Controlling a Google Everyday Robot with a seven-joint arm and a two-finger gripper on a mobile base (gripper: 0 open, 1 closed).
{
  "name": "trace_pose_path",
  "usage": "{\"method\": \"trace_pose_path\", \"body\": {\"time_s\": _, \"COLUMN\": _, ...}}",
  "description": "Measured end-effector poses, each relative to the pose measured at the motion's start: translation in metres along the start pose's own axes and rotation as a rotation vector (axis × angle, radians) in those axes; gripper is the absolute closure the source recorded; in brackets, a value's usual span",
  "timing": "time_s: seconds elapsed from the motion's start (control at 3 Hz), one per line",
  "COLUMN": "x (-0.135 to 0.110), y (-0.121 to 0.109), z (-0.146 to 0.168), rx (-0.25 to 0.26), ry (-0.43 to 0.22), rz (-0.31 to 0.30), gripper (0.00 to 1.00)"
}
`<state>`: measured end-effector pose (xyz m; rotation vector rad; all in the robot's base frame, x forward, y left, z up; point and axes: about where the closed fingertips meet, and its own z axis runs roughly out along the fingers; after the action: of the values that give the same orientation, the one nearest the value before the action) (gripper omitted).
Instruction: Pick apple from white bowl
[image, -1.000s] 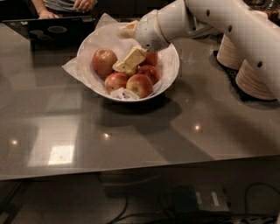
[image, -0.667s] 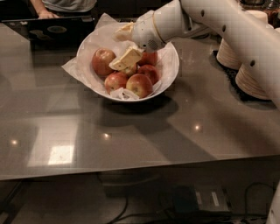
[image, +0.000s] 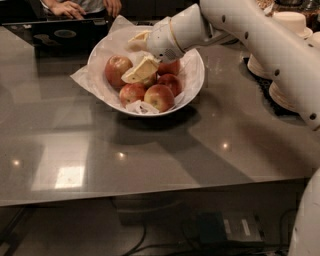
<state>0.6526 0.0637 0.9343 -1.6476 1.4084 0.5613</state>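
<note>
The white bowl (image: 192, 90), lined with crinkled white paper, stands on the grey table and holds several apples. The largest apple (image: 116, 70), dull red with yellowish patches, lies at the bowl's left side. Smaller red apples (image: 159, 96) lie to its right and in front. My gripper (image: 138, 55) reaches in from the upper right and hovers over the bowl's middle, open and empty. Its lower finger (image: 141, 70) sits just right of the largest apple, and its upper finger (image: 138, 39) is near the bowl's far rim.
A dark laptop (image: 55, 32) and a person's hands (image: 82, 7) are behind the bowl at the far left. Stacks of white plates (image: 292, 30) stand at the right, behind my arm. The table's front edge (image: 150, 192) runs across below.
My gripper has edged a little to the left over the bowl, toward the largest apple. The apples and the bowl have not moved.
</note>
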Motion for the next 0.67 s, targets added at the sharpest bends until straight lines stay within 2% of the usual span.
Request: {"method": "trace_pose_path", "body": {"time_s": 0.67, "x": 0.0033, "y": -0.0011, "z": 0.0161, "rx": -0.035, "ry": -0.012, "rz": 0.02, "gripper": 0.36}}
